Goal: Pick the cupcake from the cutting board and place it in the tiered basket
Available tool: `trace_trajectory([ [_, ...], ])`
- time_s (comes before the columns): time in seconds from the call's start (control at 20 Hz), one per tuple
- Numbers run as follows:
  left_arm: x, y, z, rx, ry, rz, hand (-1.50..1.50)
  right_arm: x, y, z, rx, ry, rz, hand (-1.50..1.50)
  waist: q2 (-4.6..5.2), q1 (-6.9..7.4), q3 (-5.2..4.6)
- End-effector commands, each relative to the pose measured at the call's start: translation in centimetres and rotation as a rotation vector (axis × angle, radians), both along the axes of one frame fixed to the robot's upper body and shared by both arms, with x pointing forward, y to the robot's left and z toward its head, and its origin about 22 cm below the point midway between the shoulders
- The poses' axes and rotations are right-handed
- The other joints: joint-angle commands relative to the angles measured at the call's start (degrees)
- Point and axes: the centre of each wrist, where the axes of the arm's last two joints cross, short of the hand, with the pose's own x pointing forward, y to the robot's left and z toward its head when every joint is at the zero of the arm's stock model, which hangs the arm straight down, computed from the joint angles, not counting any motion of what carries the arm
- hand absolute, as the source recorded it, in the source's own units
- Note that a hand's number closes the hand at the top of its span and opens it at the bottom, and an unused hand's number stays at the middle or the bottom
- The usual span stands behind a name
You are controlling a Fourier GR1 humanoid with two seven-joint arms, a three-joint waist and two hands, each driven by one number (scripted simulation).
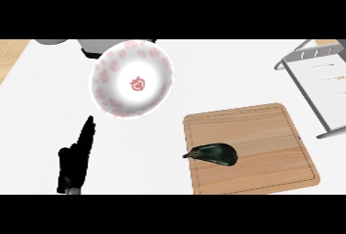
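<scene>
Cupcake is nowhere visible; only a dark green eggplant-like item (215, 154) lies on the wooden cutting board (270, 137). Left hand (76, 157), at eight o'clock, rests with fingers straight. Right hand unseen; grasp not begun. Grey tiered basket (317, 77) stands at two o'clock.

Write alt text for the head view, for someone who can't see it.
A dark, eggplant-like object lies on the left part of a wooden cutting board on a white counter. A white plate with red markings sits up and to the left, a grey wire rack at the right edge. The black left hand shows at lower left, fingers straight.
</scene>
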Motion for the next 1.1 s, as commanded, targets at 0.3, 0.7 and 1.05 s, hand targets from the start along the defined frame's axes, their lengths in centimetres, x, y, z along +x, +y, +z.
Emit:
trace_trajectory([
  [0.3, -2.4, 1.9, -1.4, -0.009, 0.049, 0.070, 0.00, -9.6, -2.6, 2.9, -0.024, -0.104, -0.313, -1.50, -1.02, -3.40, -0.35],
  [0.7, -2.8, 2.3, -1.6, 0.005, 0.082, 0.126, 0.00, -21.7, -1.3, 3.6, -0.024, -0.118, -0.306, -1.50, -1.51, -6.55, -0.28],
  [1.05, -3.6, 1.1, -2.1, -0.017, 0.055, 0.101, 0.00, -31.2, 2.3, 4.5, -0.035, -0.090, -0.210, -1.50, -1.30, -5.98, -0.27],
])
